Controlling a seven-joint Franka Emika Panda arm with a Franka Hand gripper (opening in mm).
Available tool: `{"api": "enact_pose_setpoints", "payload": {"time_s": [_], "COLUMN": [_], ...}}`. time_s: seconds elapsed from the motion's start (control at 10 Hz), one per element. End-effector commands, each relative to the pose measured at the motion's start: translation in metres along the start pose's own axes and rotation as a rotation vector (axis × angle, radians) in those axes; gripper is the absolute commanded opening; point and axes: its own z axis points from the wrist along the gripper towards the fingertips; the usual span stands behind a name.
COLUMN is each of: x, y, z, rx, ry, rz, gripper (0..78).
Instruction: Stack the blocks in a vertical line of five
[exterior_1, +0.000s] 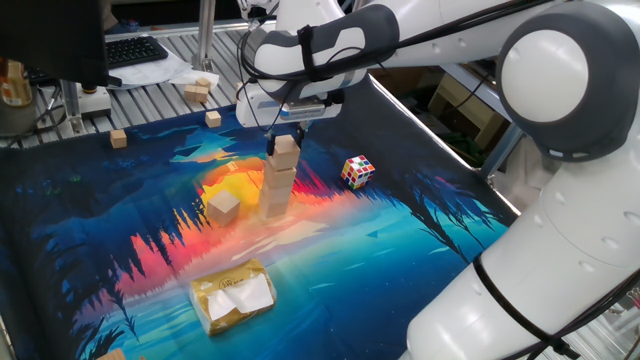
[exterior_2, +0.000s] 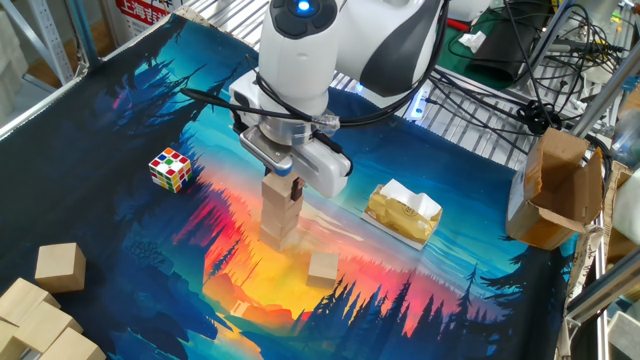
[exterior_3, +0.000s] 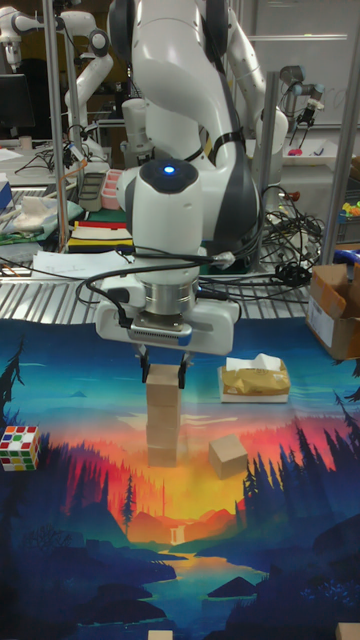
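On a sunset-print mat (exterior_1: 420, 250), the gripper (exterior_3: 162, 376) straddled the top block (exterior_3: 162, 382) of a four-high stack (exterior_1: 277, 185), jaws narrowly apart; actual grip couldn't be told. Another block (exterior_1: 222, 207) lay just left. Light, rigid, smooth wood: best pinched on opposite flat faces.

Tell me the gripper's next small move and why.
Probably open the jaws, leaving the top block on the stack. The gripper straddles the top block, which sits squarely on the blocks below; whether the fingers grip it is unclear. One loose block lies on the mat beside the stack, waiting to be fetched.
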Motion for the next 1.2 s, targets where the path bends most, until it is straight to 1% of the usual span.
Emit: {"api": "enact_pose_setpoints", "payload": {"time_s": [0.1,0.8,0.9,1.2], "x": [-0.001,-0.001,-0.003,-0.016], "y": [0.000,0.000,0.001,0.004], "z": [-0.001,-0.001,-0.003,-0.013], "rx": [0.000,0.000,-0.001,0.002], "ry": [-0.003,-0.003,-0.004,-0.001], "rz": [0.001,0.001,0.008,0.012], "gripper": [77.5,77.5,77.5,77.5]}}
